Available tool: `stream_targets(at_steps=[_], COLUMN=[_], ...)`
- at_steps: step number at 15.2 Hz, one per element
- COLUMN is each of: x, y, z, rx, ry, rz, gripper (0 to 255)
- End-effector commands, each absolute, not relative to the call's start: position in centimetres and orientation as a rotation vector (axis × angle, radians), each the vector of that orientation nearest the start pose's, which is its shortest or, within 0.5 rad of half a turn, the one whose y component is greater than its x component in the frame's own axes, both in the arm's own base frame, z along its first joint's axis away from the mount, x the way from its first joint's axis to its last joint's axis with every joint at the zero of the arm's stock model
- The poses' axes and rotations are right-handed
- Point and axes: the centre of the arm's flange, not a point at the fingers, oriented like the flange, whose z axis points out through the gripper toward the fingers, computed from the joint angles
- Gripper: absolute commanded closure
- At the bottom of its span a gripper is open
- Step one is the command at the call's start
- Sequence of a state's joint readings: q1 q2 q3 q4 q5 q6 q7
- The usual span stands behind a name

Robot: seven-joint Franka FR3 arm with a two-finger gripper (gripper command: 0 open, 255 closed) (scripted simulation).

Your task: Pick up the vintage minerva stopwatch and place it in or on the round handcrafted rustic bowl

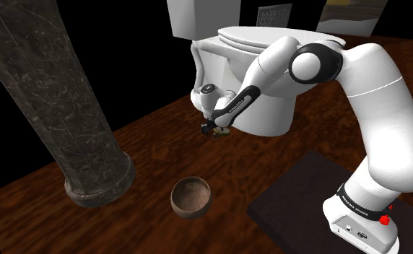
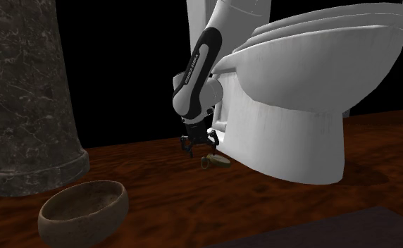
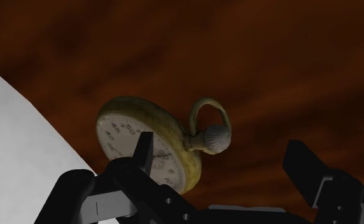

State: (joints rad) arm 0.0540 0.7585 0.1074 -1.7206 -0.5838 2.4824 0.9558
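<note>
Stopwatch (image 3: 130, 124) is lying on the wooden floor (image 3: 289, 57), and I am watching it through the wrist camera with my claw (image 3: 222, 149) hanging just over it. The claw is standing wide open and gripping nothing. One of the fingers (image 3: 144, 151) is crossing in front of the white dial, though I cannot tell whether it is touching the yellowish case. The other finger is standing well apart, past the ribbed crown and the loop above it. The watch is sitting nearer the first finger than the middle of the gap.

In the second exterior view the claw (image 2: 193, 146) is pointing down just above the boards, with the stopwatch (image 2: 216, 161) just beside it, close against the foot of a white toilet (image 2: 292, 106). From the shoulder view I am seeing the same pairing, claw (image 1: 211, 130) and stopwatch (image 1: 224, 132), near the far edge of the floor (image 1: 147, 155), where a black area is beginning.

Further out, a brown bowl (image 1: 190, 196) is sitting open side up, well apart from the watch, between the base of a dark stone column (image 1: 61, 108) and a dark mat (image 1: 299, 209) toward the floor's near edge.
</note>
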Motion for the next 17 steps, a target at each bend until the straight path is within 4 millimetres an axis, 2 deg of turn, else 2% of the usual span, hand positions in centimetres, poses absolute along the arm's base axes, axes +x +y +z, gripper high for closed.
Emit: stream_targets(at_steps=[1,5,6,15,17], x=[65.9,65.9,65.9,65.9,65.9], y=[10.4,10.4,10.4,10.4,10.4], z=[14.9,14.9,14.9,14.9,15.9], rx=[-3.306,-3.306,-3.306,-3.306,-3.306], ry=[0.604,0.604,0.604,0.604,0.604], rz=[-0.282,-0.282,-0.282,-0.282,-0.282], gripper=[0,0,255,255,255])
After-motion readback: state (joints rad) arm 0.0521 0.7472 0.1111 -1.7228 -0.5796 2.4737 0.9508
